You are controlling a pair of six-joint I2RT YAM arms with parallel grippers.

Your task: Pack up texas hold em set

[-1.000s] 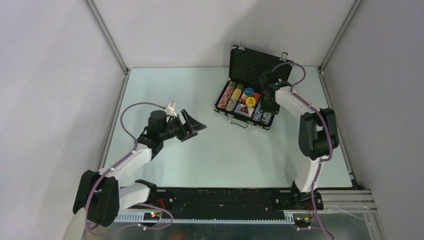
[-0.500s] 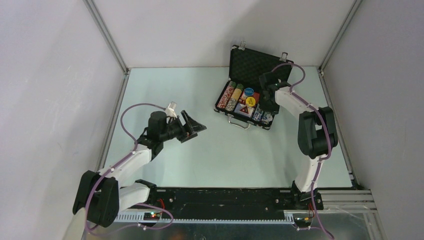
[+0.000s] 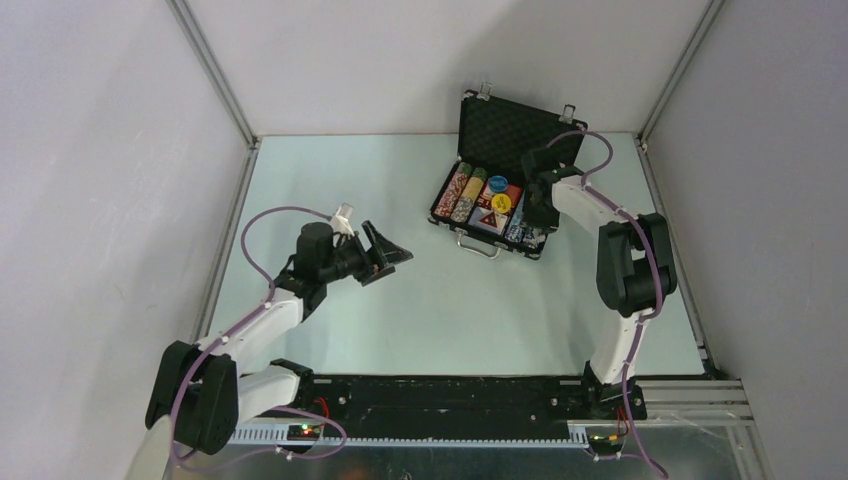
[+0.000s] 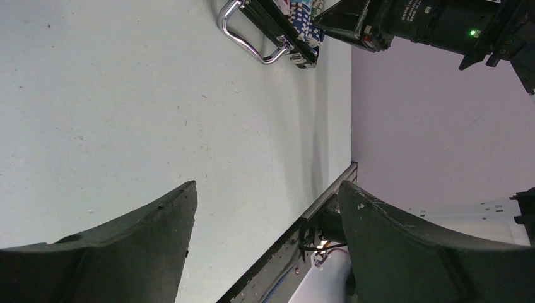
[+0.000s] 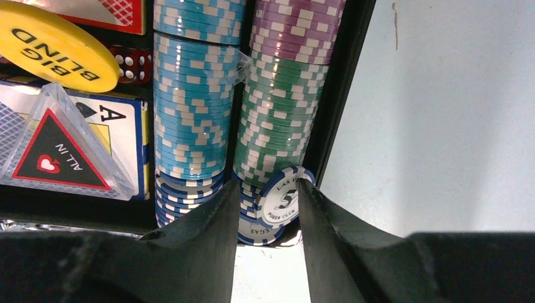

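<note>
**Right gripper at the chip rows, left gripper open and apart**

From above, the black briefcase [image 3: 505, 125] is lying open at the far side of the table [image 3: 400, 310], with its lid standing up. The right gripper [image 3: 535, 228] is reaching down into its right end. The left gripper [image 3: 395, 252] is hovering well apart from it, over bare table.

In the left wrist view, the left gripper [image 4: 266, 186] is showing wide jaws with nothing between them. The silver handle [image 4: 249, 38] is lying far ahead.

In the right wrist view, the right gripper [image 5: 268, 186] is standing with narrow jaws on both sides of a blue-and-white chip [image 5: 282, 202] reading "5" and "POKER CLUB". This chip is standing on edge at the end of the green chip row [image 5: 281, 113]. Whether the jaws are pressing it, I cannot tell. Beside the rows are lying a yellow disc [image 5: 57, 47] marked "BIG BLIND", a triangular piece [image 5: 60, 158] marked "ALL IN", and a card [image 5: 120, 117] showing "A".
</note>
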